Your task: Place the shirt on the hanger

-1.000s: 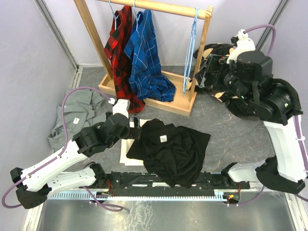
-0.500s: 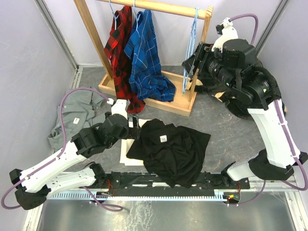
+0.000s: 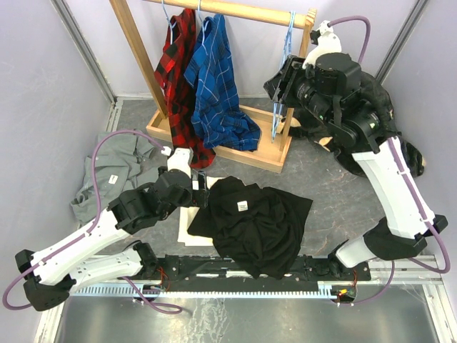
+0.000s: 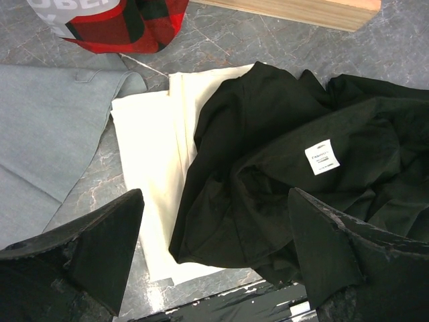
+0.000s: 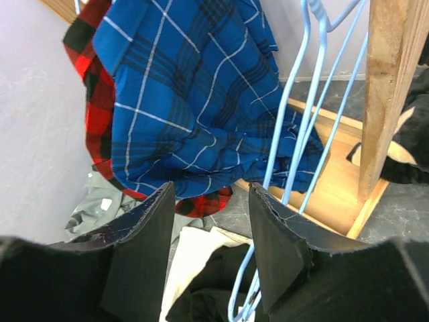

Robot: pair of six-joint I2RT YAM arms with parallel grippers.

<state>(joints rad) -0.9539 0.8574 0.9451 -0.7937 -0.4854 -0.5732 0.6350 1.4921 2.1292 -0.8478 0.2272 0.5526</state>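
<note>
Step in hand: fetching the hanger (image 3: 280, 107). This is a judgement from the right arm being raised to the rack (image 3: 136, 50) while the shirt (image 3: 253, 221) lies unhung.
Shirt: a crumpled black heap at lower centre of the top view, on the table close to the arm bases. Its white label (image 4: 322, 157) faces up, and its left edge overlaps a cream cloth (image 4: 151, 154).
Hanger: thin light-blue wires hang in a bunch at the right end of the rack rail, upper right of the top view, beside the wooden post. In the right wrist view they run down the right half of the frame.
Right gripper (image 5: 211, 194): fingers spread and grasping nothing. The blue wires (image 5: 305, 127) pass just beside its right finger, and I cannot tell whether they touch.
Left gripper (image 4: 214, 201): released and wide apart, hovering over the shirt's left edge and the cream cloth.
Other clothes: a red plaid shirt (image 3: 178, 64) and a blue plaid shirt (image 3: 214, 78) hang on the rack. A grey shirt (image 3: 114, 168) lies at left.
Next move calls for: probably getting one single wire between the right fingers, since several hang tight together. Then clench and lift its hook clear of the rail.
</note>
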